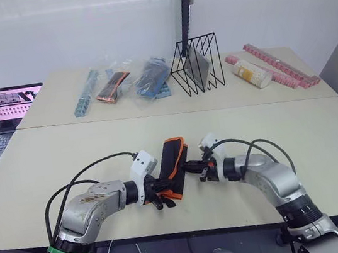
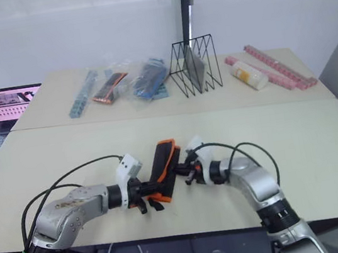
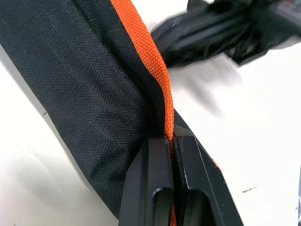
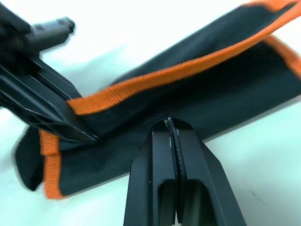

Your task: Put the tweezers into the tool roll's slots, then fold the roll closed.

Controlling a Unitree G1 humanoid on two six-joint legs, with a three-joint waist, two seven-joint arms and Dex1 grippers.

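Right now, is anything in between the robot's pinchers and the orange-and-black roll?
No. Both are already pinching it: the left gripper is shut on the tool roll at its orange edge, and the right gripper on its black fabric.

Two pale tables [image 1: 324, 141] stand end to end before a white wall [image 1: 77, 25].

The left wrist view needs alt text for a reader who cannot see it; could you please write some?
The left gripper is shut on the orange edge binding of the black tool roll, which lies folded on the pale table. Beyond the roll, the right gripper meets its far side.
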